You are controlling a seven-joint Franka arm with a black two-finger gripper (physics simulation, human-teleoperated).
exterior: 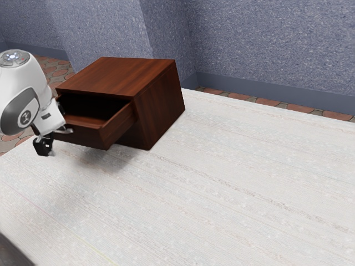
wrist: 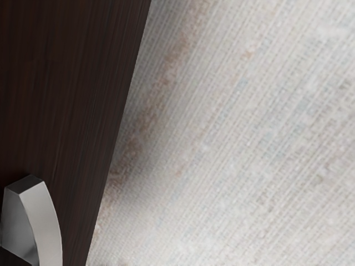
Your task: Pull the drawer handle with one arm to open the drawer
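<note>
The pale, wood-grained worktop (exterior: 222,194) spreads wide across the near side. In the wrist view the same worktop (wrist: 249,138) lies under my hand, with a soft brownish shadow along the edge of the dark wood.

My jaws hang black at the exterior view's left edge, just in front of the drawer's front panel and a little below its lower edge. I cannot tell whether they are wide or narrow, nor whether they touch anything. My white arm (exterior: 22,94) rises above them at that same edge.

Just beside my jaws, a small silver handle (exterior: 65,131) sticks out from the drawer front. In the wrist view the handle (wrist: 33,221) is a curved, brushed-metal piece very close to my hand, set against the dark brown front panel (wrist: 66,83).

The drawer (exterior: 102,124) stands partly pulled out of its cabinet (exterior: 158,105), with its front toward the exterior view's left and its dark inside open to view behind the panel. It casts a shadow on the worktop below. The cabinet is a reddish-brown wooden box that sits toward the far left of the worktop.

Beyond the worktop's far edge runs a floor of reddish paving stones (exterior: 277,102), and behind it rises a speckled blue-grey wall (exterior: 249,39).
</note>
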